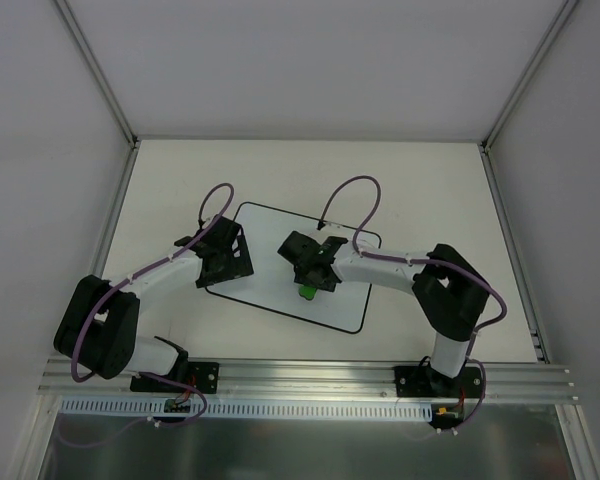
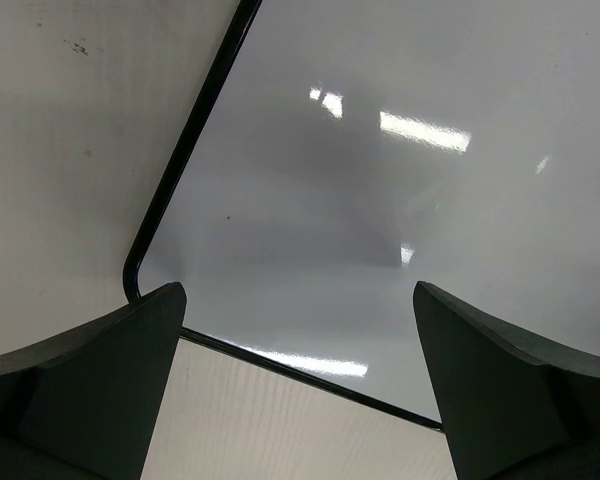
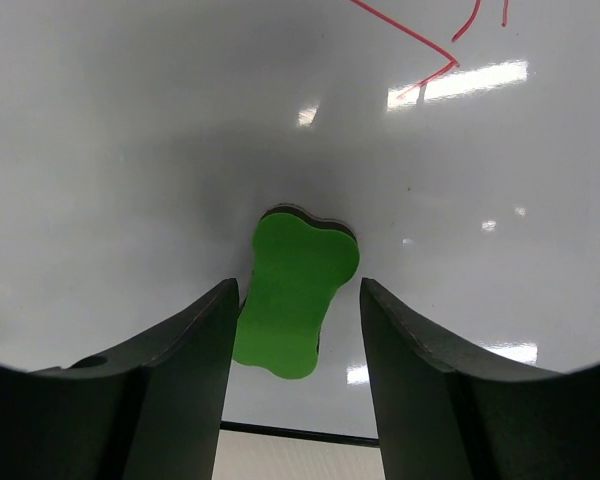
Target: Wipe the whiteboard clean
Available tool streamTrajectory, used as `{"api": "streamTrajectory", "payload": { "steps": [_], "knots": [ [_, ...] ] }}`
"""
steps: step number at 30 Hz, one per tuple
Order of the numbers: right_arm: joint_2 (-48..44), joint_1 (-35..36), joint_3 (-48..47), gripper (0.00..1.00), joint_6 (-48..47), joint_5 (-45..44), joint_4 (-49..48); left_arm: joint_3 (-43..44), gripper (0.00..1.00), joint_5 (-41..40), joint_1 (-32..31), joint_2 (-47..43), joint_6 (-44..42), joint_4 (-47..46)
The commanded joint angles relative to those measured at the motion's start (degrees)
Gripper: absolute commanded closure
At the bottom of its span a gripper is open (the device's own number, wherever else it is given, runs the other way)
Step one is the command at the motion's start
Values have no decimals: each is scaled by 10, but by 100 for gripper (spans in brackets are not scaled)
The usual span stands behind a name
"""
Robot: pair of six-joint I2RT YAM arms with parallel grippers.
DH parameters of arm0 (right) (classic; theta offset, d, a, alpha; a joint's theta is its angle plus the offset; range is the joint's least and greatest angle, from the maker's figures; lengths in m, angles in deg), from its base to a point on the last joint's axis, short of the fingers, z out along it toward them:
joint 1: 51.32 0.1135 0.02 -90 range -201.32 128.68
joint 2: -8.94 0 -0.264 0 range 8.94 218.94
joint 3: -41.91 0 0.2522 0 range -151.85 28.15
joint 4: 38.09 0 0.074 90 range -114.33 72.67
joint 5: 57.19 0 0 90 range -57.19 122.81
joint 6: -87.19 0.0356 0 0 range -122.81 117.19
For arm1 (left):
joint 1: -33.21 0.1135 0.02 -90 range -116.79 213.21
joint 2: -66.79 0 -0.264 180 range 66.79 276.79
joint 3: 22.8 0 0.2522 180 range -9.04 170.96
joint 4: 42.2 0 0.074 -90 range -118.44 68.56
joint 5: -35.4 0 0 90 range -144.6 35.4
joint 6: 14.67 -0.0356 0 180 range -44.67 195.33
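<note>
The right end effector is closing around the green eraser on the whiteboard; the left end effector gapes wide, empty.

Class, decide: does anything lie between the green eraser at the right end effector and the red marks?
Nothing visible does: only bare whiteboard separates the green eraser from the red marks ahead of the right end effector.

eraser on whiteboard, inside right claw, whiteboard on table

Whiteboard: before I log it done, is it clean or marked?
Marked: red lines cross the whiteboard beyond the eraser in the right wrist view.
</note>
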Motion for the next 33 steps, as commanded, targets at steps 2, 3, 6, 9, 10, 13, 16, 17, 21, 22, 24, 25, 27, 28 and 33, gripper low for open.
{"api": "streamTrajectory", "payload": {
  "steps": [2, 3, 6, 9, 10, 13, 16, 17, 21, 22, 24, 25, 27, 28, 33],
  "knots": [
    [15, 3, -21, 47, 26, -18, 8, -5, 1, 9, 3, 3, -16, -7],
    [17, 3, -21, 49, 25, -19, 9, -6, 1, 10, 4, 4, -16, -8],
    [15, 3, -15, 57, 22, -21, 9, -6, 1, 19, 3, 8, -15, -9],
    [3, 3, -6, 66, 14, -25, 10, -6, 1, 31, 4, 18, -15, -10],
    [0, 2, 2, 70, 11, -25, 9, -6, 1, 35, 3, 25, -14, -9],
    [-8, 3, 16, 78, 4, -21, 12, -4, 2, 43, 4, 38, -14, -9],
    [-13, 2, 24, 83, -13, -8, 12, 2, 2, 38, 4, 33, -22, -8],
    [-15, 3, 29, 84, -19, -2, 12, 6, 1, 34, 3, 30, -26, -8],
    [-26, 0, 46, 89, -55, 15, 12, 39, 1, 6, 6, 30, -61, -4],
    [-30, 0, 50, 90, -58, 16, 13, 44, 1, -1, 8, 36, -66, -4],
    [-36, 0, 65, 91, -62, 19, 13, 51, 3, -16, 17, 46, -74, -4],
    [-43, 0, 70, 91, -62, 19, 12, 52, 4, -30, 21, 56, -74, -4],
    [-47, -1, 79, 91, -68, 21, 13, 54, 5, -33, 39, 68, -79, -4],
    [-51, 0, 80, 91, -73, 21, 13, 54, 5, -32, 46, 79, -80, -4],
    [-55, 0, 84, 92, -90, 26, 13, 66, 8, -10, 88, 102, -82, -6]
  ]
}}
